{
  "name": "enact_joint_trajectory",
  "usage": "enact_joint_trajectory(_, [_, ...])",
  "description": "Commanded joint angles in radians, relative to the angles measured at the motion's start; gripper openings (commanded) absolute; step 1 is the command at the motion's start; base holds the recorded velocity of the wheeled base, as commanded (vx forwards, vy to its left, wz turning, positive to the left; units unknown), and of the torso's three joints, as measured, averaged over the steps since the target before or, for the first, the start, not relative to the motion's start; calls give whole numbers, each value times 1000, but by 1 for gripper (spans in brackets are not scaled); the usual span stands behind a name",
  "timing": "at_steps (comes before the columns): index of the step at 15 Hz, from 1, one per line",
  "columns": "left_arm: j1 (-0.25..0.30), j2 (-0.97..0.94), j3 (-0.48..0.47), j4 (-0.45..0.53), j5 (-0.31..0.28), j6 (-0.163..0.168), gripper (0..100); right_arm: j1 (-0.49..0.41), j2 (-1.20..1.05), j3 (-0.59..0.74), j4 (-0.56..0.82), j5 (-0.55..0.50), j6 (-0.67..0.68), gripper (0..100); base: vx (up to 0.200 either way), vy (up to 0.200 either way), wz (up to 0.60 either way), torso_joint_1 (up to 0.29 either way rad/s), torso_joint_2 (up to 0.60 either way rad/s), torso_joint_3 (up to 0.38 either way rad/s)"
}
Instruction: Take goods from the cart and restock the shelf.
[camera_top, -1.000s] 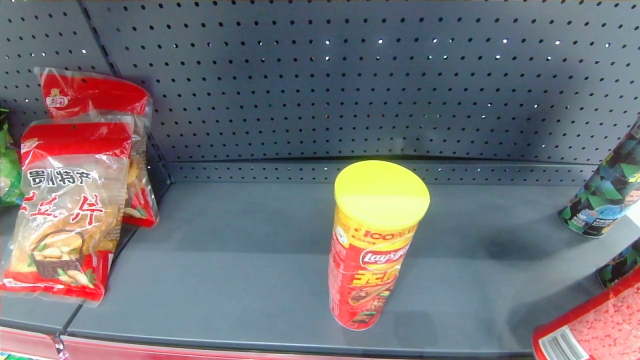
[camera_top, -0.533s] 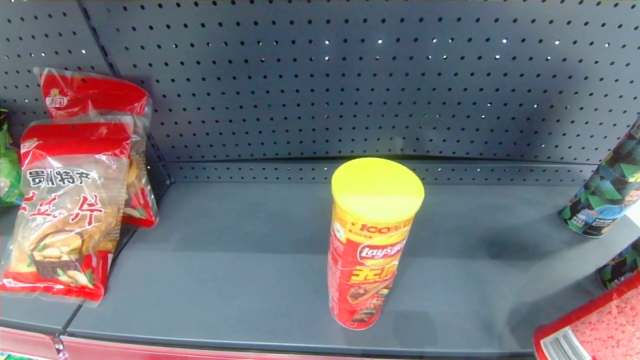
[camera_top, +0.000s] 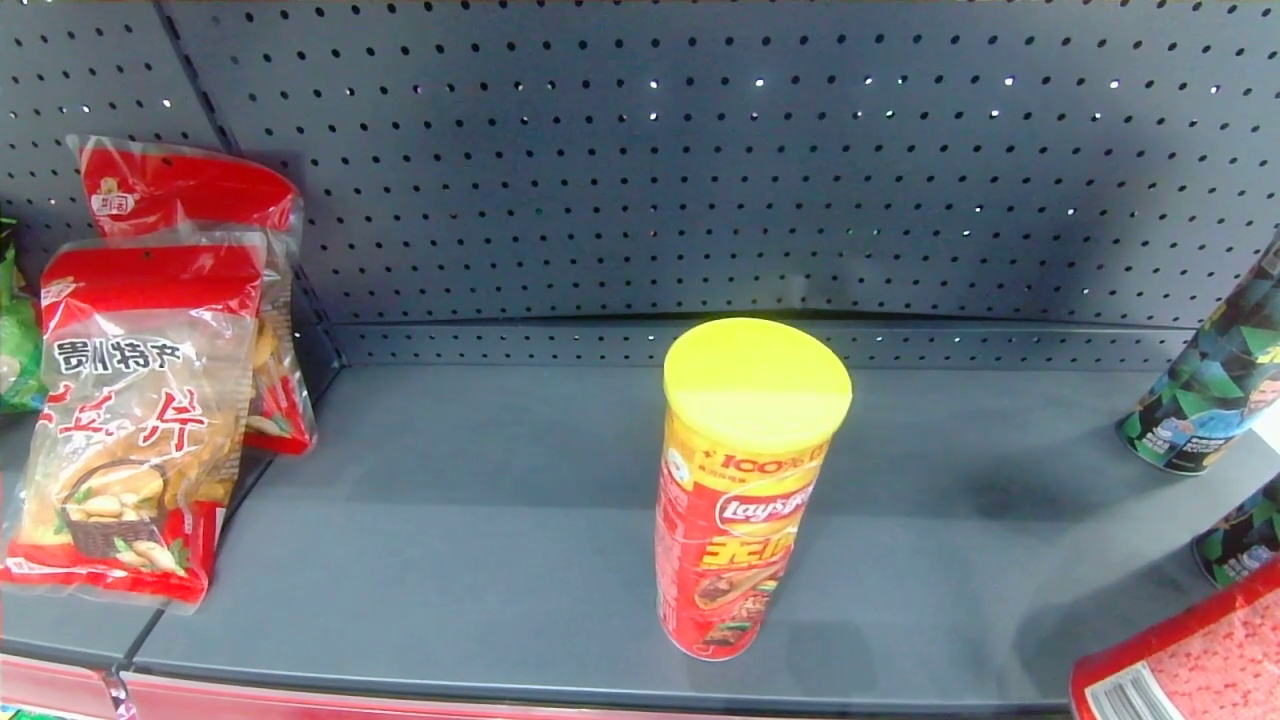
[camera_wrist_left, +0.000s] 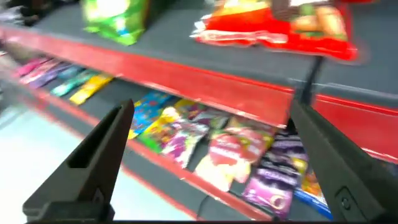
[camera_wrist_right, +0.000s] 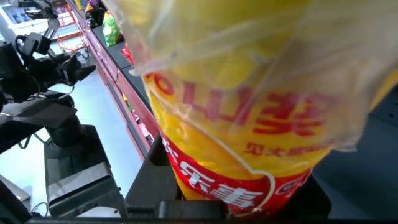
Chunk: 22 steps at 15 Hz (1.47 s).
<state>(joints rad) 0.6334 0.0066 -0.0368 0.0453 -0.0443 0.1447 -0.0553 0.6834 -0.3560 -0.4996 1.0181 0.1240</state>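
A red chip can (camera_top: 745, 490) with a yellow lid stands upright on the grey shelf (camera_top: 480, 540), right of the middle. A second chip can (camera_wrist_right: 249, 106), yellow and red with a clear lid, sits close in the right wrist view, and my right gripper (camera_wrist_right: 230, 202) is shut on it. Its red body with a barcode (camera_top: 1185, 655) pokes into the bottom right corner of the head view, in front of the shelf edge. My left gripper (camera_wrist_left: 211, 115) is open and holds nothing, hanging in front of the lower shelves below the red shelf edge (camera_wrist_left: 205, 81).
Red bags of potato snacks (camera_top: 140, 400) lean at the shelf's left end, next to a green bag (camera_top: 18, 350). Dark patterned cans (camera_top: 1215, 385) stand at the right. A perforated back wall (camera_top: 700, 160) closes the shelf. Candy packs (camera_wrist_left: 217, 149) fill the lower shelf.
The standing can's top has swayed slightly left and back. The held can at the bottom right corner has slipped a little lower and to the right.
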Motion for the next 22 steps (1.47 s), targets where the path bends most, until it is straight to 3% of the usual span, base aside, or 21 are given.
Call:
enact_joint_trajectory(1, [-120, -7, 6, -12, -23, 10, 100, 0, -2, -3, -1, 0, 0, 0, 0, 0, 0, 0, 0, 0])
enact_joint_trajectory(3, [-347, 19, 6, -12, -31, 9, 100, 0, -1, -6, -1, 0, 0, 0, 0, 0, 0, 0, 0, 0])
enact_joint_trajectory(6, [-351, 53, 14, -38, -204, 10, 100, -1, -7, -1, -1, 0, 0, 0, 0, 0, 0, 0, 0, 0])
enact_joint_trajectory(9, [-390, 188, 20, -45, -198, 15, 100, -8, -13, -8, -1, 0, 2, 0, 0, 0, 0, 0, 0, 0])
enact_joint_trajectory(11, [-574, 185, 21, -48, -201, 18, 100, -8, -30, -6, 1, 2, 2, 0, 0, 0, 0, 0, 0, 0])
enact_joint_trajectory(13, [-641, 66, 21, -51, -167, 6, 100, -8, -30, -5, 1, 0, 3, 0, 0, 0, 0, 0, 0, 0])
enact_joint_trajectory(15, [-632, -5, 25, -67, -146, -23, 100, -8, -25, -1, 1, 0, 3, 0, 0, 0, 0, 0, 0, 0])
enact_joint_trajectory(16, [-635, -5, 35, -84, -83, -65, 100, -8, -25, -1, 1, 0, 3, 0, 0, 0, 0, 0, 0, 0])
enact_joint_trajectory(17, [-635, -5, 34, -32, 35, -114, 100, -8, -28, 0, 1, 0, 3, 0, 0, 0, 0, 0, 0, 0])
enact_joint_trajectory(18, [-635, -7, 35, -38, 84, -143, 100, -8, -31, 0, 1, 0, 3, 0, 0, 0, 0, 0, 0, 0])
enact_joint_trajectory(20, [-635, -5, 35, -39, 76, -142, 100, -9, -36, 3, 1, 0, 5, 0, 0, 0, 0, 0, 0, 0])
enact_joint_trajectory(22, [-635, -5, 35, -39, 81, -177, 100, -8, -36, 12, 1, 0, 3, 0, 0, 0, 0, 0, 0, 0])
